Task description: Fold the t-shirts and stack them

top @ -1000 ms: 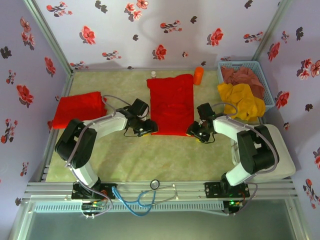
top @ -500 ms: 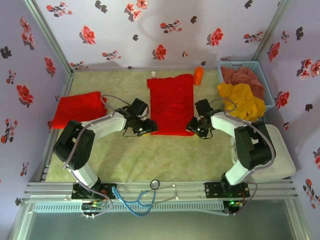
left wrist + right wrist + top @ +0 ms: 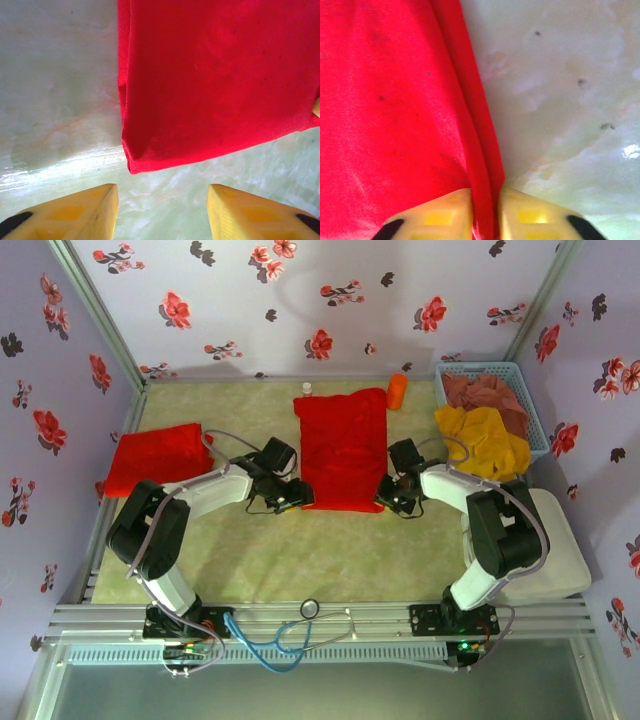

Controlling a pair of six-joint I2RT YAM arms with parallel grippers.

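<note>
A bright red t-shirt (image 3: 343, 445), folded into a long strip, lies flat in the middle of the table. A second folded red t-shirt (image 3: 158, 455) rests at the far left. My left gripper (image 3: 297, 497) sits low at the strip's near-left corner. In the left wrist view the left gripper (image 3: 162, 210) is open, with bare table between its yellow fingers and the shirt (image 3: 215, 80) corner just ahead. My right gripper (image 3: 385, 498) is at the near-right corner. The right wrist view shows the right gripper (image 3: 485, 210) shut on the folded side edge of the shirt (image 3: 385, 110).
A blue basket (image 3: 520, 375) at the back right holds brown and yellow clothes that spill over its front. An orange bottle (image 3: 397, 390) and a small white object (image 3: 307, 389) stand behind the middle shirt. A white block (image 3: 560, 540) lies at the right edge.
My right gripper shifted slightly at the middle shirt's near-right corner and closed on its edge. The left gripper stayed where it was, still open.
</note>
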